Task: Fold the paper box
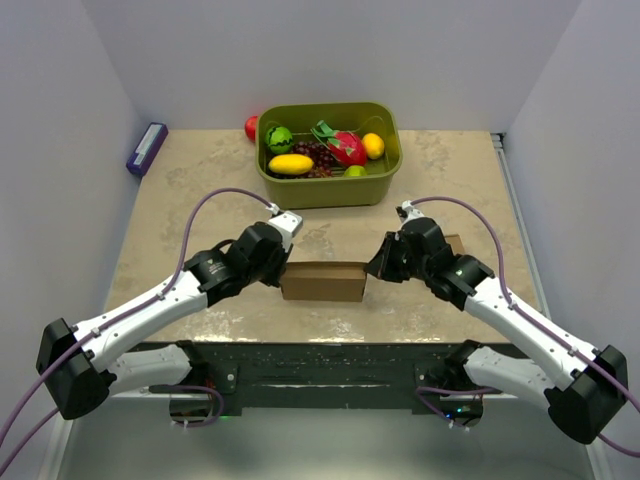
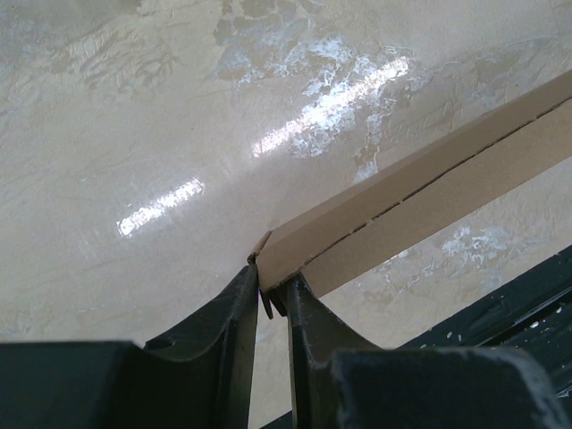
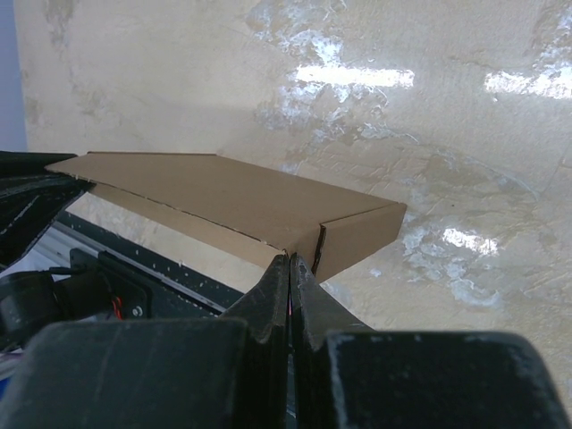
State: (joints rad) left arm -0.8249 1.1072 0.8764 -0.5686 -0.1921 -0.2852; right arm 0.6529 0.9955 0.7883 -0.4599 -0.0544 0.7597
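The paper box [image 1: 322,281] is a long brown cardboard shape with raised walls, held up above the table's near middle. My left gripper [image 1: 281,264] is at its left end. In the left wrist view the jaws [image 2: 273,281] stand narrowly apart and pinch the end corner of the paper box [image 2: 429,192], a small cardboard tab showing between the fingertips. My right gripper [image 1: 373,267] is at the right end. In the right wrist view its jaws [image 3: 290,261] are shut on the thin cardboard at the near corner seam of the paper box [image 3: 223,192].
A green bin [image 1: 330,188] of toy fruit stands behind the box at the back centre, with a red fruit [image 1: 251,127] beside its left corner. A purple block [image 1: 147,148] lies by the left wall. A small brown cardboard piece [image 1: 455,243] shows behind the right arm.
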